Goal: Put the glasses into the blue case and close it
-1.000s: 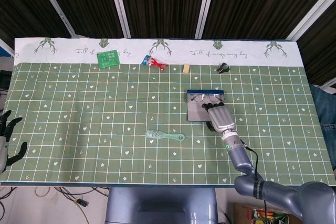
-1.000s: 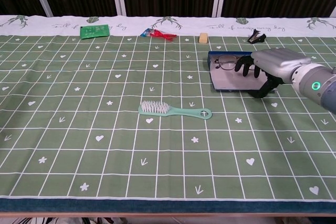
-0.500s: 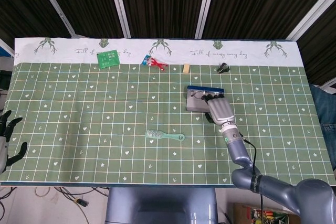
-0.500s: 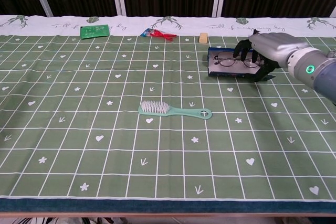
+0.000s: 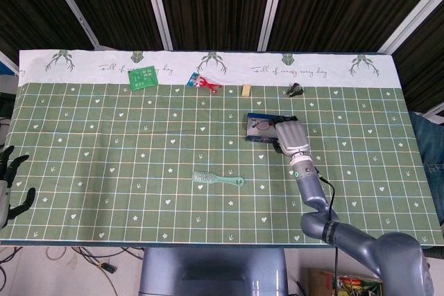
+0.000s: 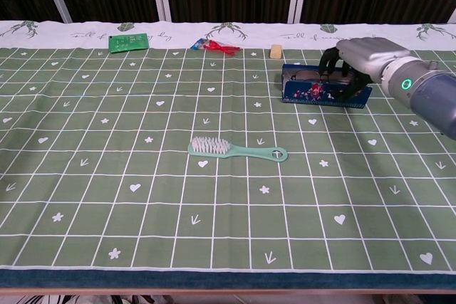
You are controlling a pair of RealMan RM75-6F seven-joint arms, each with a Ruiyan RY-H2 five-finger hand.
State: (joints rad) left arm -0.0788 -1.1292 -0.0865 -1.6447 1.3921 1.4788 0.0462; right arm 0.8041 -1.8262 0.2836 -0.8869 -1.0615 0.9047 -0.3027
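where half a second ago the case (image 6: pixel 324 93) lay partly open with the glasses plain to see inside, its lid now stands raised toward me, the patterned blue outside facing the chest camera, and my right hand (image 6: pixel 354 62) is folded over its right end, dark fingers (image 6: pixel 330 62) curled over the top edge. from the head view the case (image 5: pixel 259 128) looks narrower than before, and i can only make out a hint of the glasses (image 5: pixel 261 125) in the gap that is left; in the chest view only their upper rims show above the lid. whether the lid is fully down i cannot tell. my right hand (image 5: pixel 292 136) has moved further toward the far side of the table since a second ago, when it rested nearer me on the flat open lid. my left hand (image 5: pixel 8 181) sits at the left edge of the head view, fingers apart and holding nothing, same as before. the brush (image 6: pixel 237 150) has not moved, nor the green card (image 6: pixel 128 41), red wrapper (image 6: pixel 214 46), eraser (image 6: pixel 276 50) or black clip (image 5: pixel 295 89) along the far side.
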